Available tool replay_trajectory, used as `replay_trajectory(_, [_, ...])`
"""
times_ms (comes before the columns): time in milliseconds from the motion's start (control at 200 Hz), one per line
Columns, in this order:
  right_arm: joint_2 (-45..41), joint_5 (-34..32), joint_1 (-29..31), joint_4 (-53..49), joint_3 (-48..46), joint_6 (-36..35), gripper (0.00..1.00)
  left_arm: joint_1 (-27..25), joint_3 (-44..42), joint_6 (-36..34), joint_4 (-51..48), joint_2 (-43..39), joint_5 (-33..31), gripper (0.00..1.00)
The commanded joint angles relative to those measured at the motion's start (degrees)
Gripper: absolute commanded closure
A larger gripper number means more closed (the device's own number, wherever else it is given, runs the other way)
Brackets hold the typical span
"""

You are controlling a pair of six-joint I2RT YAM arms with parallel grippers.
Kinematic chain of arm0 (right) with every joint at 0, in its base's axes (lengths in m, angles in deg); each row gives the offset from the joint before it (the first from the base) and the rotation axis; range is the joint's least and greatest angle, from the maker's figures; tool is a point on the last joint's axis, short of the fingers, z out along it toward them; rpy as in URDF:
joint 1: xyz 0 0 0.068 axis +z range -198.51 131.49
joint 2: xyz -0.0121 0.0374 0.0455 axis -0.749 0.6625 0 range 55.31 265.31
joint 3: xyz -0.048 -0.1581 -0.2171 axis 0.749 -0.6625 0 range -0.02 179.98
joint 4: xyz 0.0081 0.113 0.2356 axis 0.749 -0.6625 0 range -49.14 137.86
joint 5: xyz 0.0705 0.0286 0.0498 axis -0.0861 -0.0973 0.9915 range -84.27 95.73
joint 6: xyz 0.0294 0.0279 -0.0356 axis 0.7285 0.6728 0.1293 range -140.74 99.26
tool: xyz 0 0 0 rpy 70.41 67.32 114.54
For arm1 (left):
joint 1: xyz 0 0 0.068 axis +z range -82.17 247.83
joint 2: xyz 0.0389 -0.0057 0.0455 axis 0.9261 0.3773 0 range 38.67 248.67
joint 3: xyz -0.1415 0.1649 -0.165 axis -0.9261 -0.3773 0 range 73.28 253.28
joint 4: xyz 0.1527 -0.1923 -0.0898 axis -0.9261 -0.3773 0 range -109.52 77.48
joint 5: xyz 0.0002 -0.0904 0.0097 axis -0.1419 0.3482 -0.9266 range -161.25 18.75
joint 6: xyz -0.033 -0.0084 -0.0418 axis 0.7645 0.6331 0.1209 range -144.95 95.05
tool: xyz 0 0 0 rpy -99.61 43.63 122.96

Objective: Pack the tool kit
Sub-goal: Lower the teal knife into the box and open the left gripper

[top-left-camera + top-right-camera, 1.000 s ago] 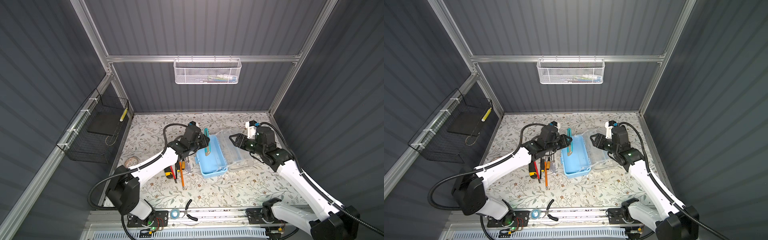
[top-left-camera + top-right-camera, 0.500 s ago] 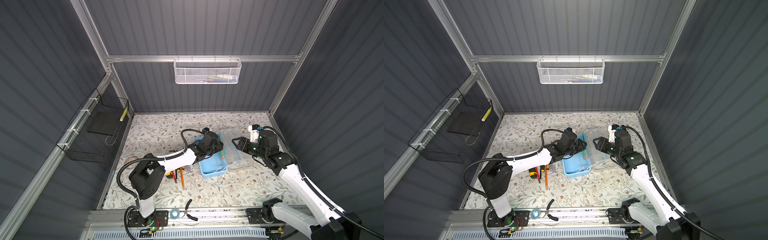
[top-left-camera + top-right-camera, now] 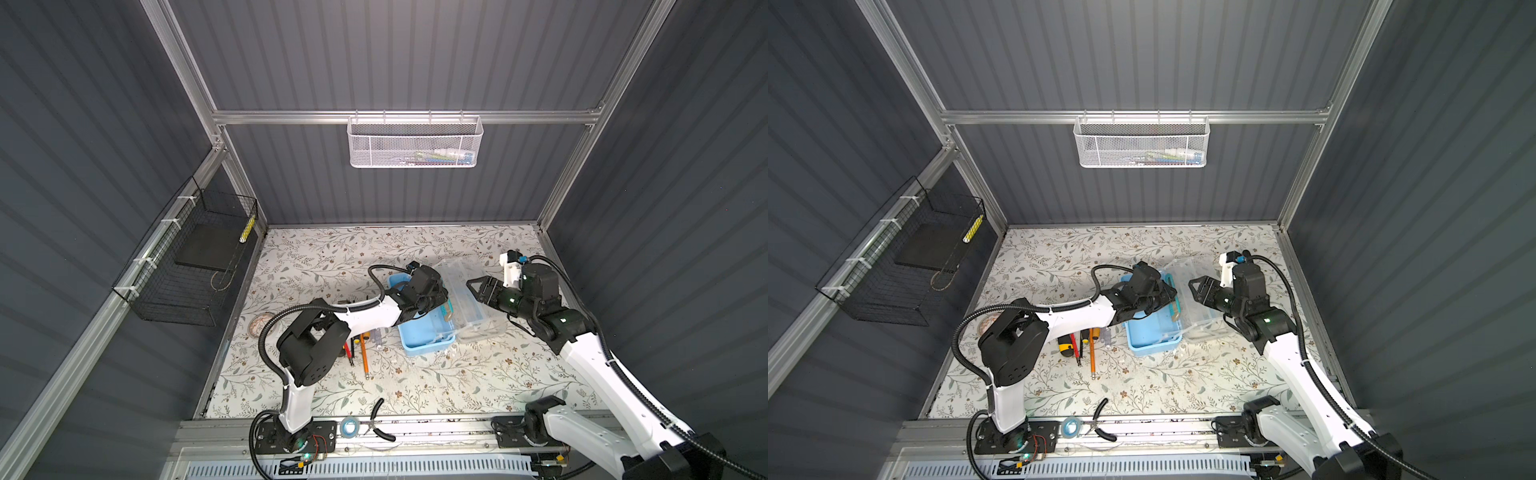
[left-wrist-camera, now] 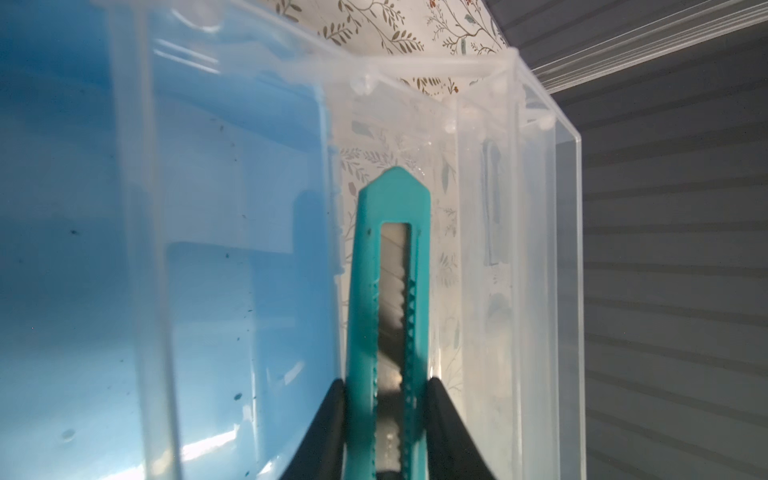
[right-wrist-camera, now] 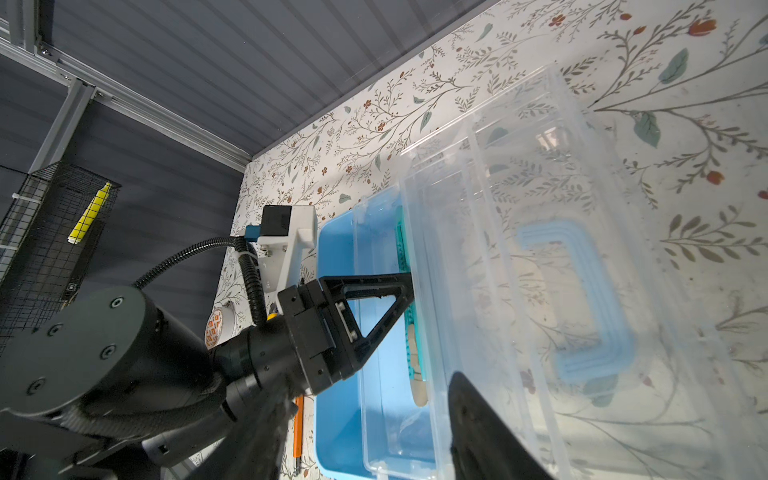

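On the floral table the blue tool box lay open, its clear lid folded out towards the right arm. The left gripper reached into the box with its fingers clamped on the teal utility knife, whose tip pointed down along the clear wall on the lid side, while the right gripper hung over the lid with its fingers apart (whether they touched the plastic could not be told). Screwdrivers lay loose just left of the box.
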Motion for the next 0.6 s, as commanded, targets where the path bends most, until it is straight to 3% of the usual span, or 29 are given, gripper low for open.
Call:
replay_trajectory(0, [-0.96, 0.80, -0.26, -0.45, -0.62, -0.40, 0.40, 0.13, 1.89, 1.26, 0.70, 0.64, 1.47, 0.62])
replay_trajectory(130, [-0.90, 0.76, -0.26, -0.43, -0.63, -0.47, 0.38, 0.17, 1.66, 0.96, 0.87, 0.40, 1.48, 0.46])
replay_trajectory(405, [0.43, 1.81, -0.26, -0.80, 1.34, -1.33, 0.39, 0.22, 4.18, -6.82, -4.78, -3.10, -1.14, 0.44])
replay_trajectory(595, [0.71, 5.19, -0.09, -2.10, 3.66, -3.21, 0.40, 0.21, 3.02, -18.04, -14.74, -11.36, -10.29, 0.42])
